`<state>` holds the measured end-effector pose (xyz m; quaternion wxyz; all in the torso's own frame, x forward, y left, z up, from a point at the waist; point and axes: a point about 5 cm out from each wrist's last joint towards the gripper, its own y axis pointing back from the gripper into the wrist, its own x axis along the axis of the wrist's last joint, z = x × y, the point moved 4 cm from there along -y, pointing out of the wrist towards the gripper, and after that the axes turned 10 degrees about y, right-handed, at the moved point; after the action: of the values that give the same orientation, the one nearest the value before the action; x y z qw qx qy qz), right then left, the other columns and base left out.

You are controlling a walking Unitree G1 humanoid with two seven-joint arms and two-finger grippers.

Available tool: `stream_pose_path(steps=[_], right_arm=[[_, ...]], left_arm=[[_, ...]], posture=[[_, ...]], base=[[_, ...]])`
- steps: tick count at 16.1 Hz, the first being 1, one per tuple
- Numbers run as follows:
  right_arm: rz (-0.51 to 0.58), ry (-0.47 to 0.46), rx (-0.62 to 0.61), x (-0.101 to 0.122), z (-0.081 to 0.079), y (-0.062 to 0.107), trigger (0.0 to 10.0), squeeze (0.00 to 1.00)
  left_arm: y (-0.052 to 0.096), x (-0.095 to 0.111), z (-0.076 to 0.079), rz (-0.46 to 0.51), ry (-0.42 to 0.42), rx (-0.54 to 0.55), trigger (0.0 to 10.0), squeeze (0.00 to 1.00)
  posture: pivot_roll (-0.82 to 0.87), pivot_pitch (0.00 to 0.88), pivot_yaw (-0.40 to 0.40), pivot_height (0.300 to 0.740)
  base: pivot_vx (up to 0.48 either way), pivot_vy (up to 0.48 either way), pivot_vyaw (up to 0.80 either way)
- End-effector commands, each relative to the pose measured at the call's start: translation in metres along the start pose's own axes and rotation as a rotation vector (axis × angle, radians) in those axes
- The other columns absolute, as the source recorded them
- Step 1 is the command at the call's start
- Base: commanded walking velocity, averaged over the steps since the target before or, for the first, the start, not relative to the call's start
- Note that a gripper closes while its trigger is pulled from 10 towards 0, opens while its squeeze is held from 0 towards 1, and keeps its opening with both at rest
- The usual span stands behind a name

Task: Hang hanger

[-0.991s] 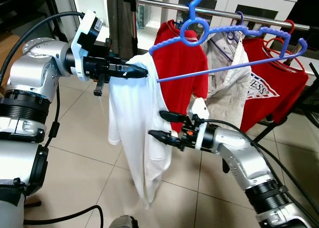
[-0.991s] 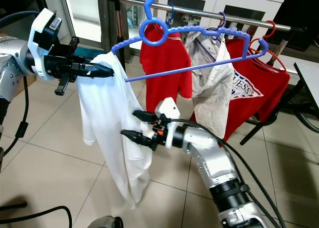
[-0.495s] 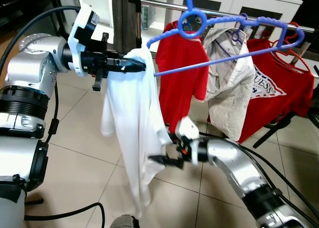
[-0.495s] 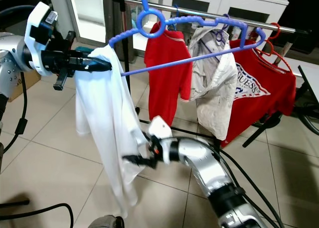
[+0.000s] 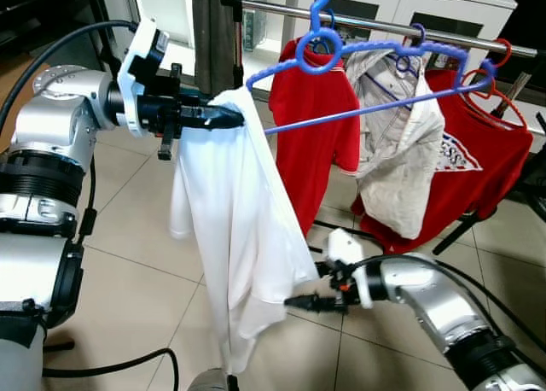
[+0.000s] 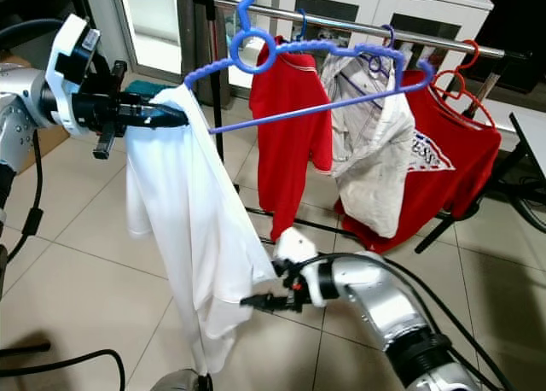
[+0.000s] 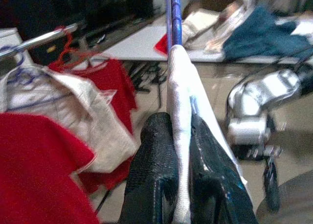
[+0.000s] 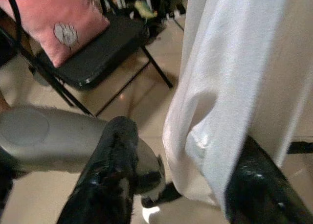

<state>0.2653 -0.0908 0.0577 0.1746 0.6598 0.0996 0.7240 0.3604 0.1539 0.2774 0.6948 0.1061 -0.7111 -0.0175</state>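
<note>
R gripper (image 5: pixel 294 303) dropped from mid-shirt to the white shirt's (image 5: pixel 243 246) lower hem. Blue hanger (image 5: pixel 375 54) hook rose toward the rail (image 5: pixel 384 26), bar levelled out.

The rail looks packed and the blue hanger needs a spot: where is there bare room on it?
Bare rail runs between the upright pole and the red shirt; the blue hanger, held by the left gripper, hovers there. Rightward, the beige shirt and the red printed shirt crowd the rail.
</note>
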Motion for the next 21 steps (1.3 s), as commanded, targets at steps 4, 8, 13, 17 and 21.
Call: stream_pose_path(steps=[4,8,13,17,21], right_arm=[[-0.022,-0.068,-0.055,-0.009,0.007,0.044,0.0,0.0],[-0.032,-0.105,-0.176,-0.013,0.024,0.075,0.0,0.0],[-0.129,-0.062,-0.718,-0.018,0.093,0.138,0.0,0.0],[-0.121,-0.041,-0.937,-0.008,0.12,0.16,0.0,0.0],[-0.092,-0.024,-1.079,0.003,0.138,0.175,0.0,0.0]], left_arm=[[0.006,-0.015,-0.005,-0.074,-0.034,0.068,0.0,0.0],[0.013,-0.032,-0.003,-0.097,-0.008,0.082,0.0,0.0],[0.02,-0.059,0.014,-0.116,0.033,0.073,0.0,0.0],[0.014,-0.086,0.037,-0.159,0.058,0.039,0.0,0.0],[0.019,-0.118,0.047,-0.266,0.071,0.125,0.0,0.0]], posture=[[-0.01,0.0,-0.013,0.74],[-0.02,0.0,-0.017,0.74],[-0.02,0.0,-0.025,0.74],[-0.02,0.0,-0.042,0.74],[-0.01,0.0,-0.06,0.74]], base=[[0.0,0.0,0.0],[0.0,0.0,0.0],[0.0,0.0,0.0],[0.0,0.0,0.0],[0.0,0.0,0.0]])
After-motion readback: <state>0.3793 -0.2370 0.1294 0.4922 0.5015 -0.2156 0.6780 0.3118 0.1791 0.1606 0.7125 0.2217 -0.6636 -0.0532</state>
